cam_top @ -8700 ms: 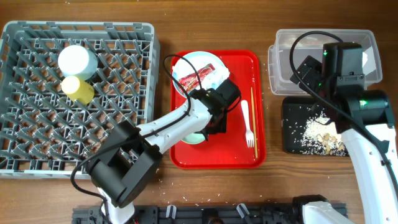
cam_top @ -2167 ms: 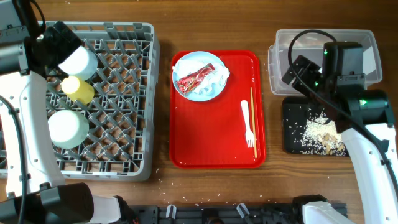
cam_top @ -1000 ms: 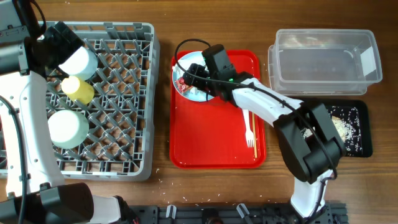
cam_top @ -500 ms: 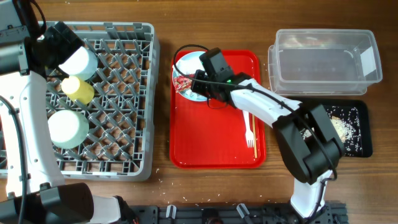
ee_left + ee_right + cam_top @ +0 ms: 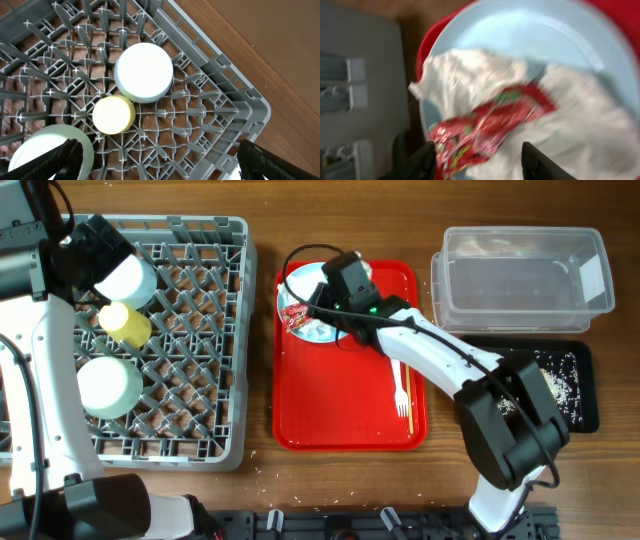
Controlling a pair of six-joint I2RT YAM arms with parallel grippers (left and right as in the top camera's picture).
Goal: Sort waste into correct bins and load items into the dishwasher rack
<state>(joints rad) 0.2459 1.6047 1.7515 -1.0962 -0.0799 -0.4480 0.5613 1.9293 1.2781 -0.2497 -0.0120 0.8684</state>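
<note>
My right gripper [image 5: 306, 312] [image 5: 480, 162] hangs low over the pale blue plate [image 5: 300, 283] [image 5: 530, 35] on the red tray, jaws apart. The lower end of the red-and-white wrapper [image 5: 297, 316] [image 5: 490, 125] lies between its fingers, on the crumpled white napkin [image 5: 470, 85]. The view is blurred. My left gripper [image 5: 97, 238] [image 5: 160, 170] stands open above the grey dishwasher rack [image 5: 200, 380] [image 5: 220, 100], which holds an upturned pale bowl [image 5: 144, 71], a yellow cup [image 5: 125, 322] [image 5: 114, 115] and a mint-green dish [image 5: 110, 385] [image 5: 45, 150].
A white fork [image 5: 400, 385] and a wooden chopstick [image 5: 406, 350] lie on the red tray [image 5: 340, 420]. The clear tub [image 5: 520, 270] stands at the far right, with the black tray [image 5: 570, 385] holding rice scraps in front of it.
My right arm has swung from the bins to the plate, then shifted slightly up and right over it. Its jaws stand wider than half a second ago. The left arm has risen and opened its gripper.
</note>
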